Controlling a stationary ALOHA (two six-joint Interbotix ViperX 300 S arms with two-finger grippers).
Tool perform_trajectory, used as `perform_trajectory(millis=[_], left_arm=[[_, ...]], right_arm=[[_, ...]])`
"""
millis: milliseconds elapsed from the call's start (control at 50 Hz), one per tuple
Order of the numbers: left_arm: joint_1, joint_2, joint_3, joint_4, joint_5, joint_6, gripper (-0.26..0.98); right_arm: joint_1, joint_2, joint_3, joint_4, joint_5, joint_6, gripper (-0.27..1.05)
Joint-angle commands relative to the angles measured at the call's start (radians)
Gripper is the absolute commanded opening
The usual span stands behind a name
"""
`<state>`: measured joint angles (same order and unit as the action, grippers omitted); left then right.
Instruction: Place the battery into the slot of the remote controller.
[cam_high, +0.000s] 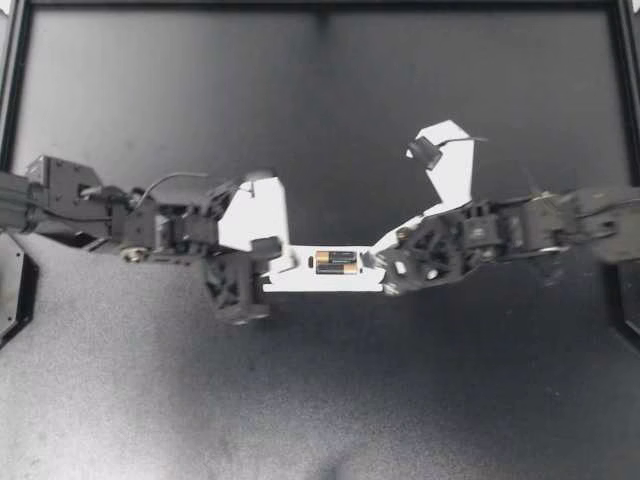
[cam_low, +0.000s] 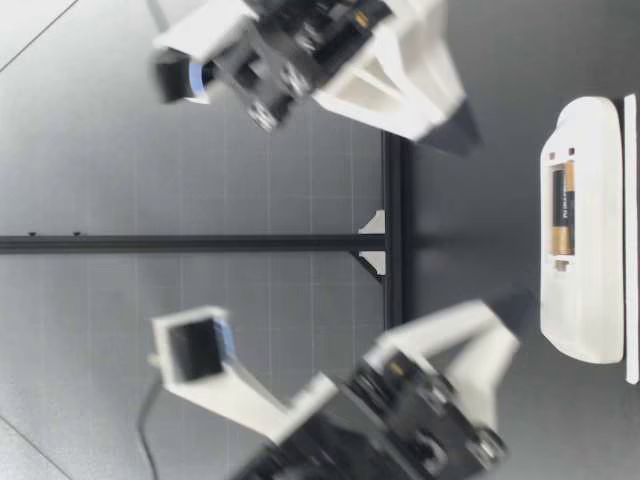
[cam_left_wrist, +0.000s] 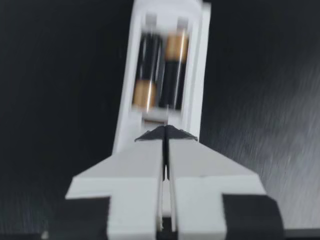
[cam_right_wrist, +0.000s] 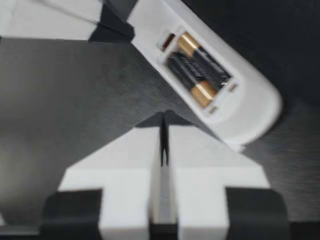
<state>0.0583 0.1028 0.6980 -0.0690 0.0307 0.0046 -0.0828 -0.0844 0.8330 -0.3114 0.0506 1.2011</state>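
The white remote controller (cam_high: 325, 271) lies flat at the table's middle with its slot facing up. Two black and copper batteries (cam_high: 335, 263) sit side by side in that slot. My left gripper (cam_high: 278, 262) is shut and holds nothing, its tips over the remote's left end. My right gripper (cam_high: 373, 259) is shut too and points at the right end. In the low view the remote (cam_low: 585, 300) rests on the table with the batteries (cam_low: 563, 210) showing. Both grippers hang just above it: right gripper (cam_low: 470, 128), left gripper (cam_low: 515, 305). In the left wrist view the batteries (cam_left_wrist: 160, 70) lie just ahead of the fingertips (cam_left_wrist: 152, 136).
A thin white strip (cam_low: 630, 240) lies along the remote's side on the table. The dark mat (cam_high: 320, 400) is bordered by a black frame (cam_high: 320, 6) at the far edge and the sides.
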Motion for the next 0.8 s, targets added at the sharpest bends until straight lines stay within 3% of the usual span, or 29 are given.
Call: perform_trajectory(millis=[0, 520, 780], left_arm=[[0.002, -0.014, -0.054, 0.002, -0.003, 0.003, -0.15], [-0.009, 0.146, -0.209, 0.002, 0.084, 0.008, -0.15], [-0.009, 0.204, -0.229, 0.002, 0.114, 0.006, -0.15]], right_arm=[[-0.011, -0.061, -0.006, -0.071, 0.066, 0.000, -0.10], [-0.014, -0.103, 0.035, -0.106, 0.109, -0.002, -0.10], [-0.014, -0.112, 0.052, -0.106, 0.100, -0.002, -0.10]])
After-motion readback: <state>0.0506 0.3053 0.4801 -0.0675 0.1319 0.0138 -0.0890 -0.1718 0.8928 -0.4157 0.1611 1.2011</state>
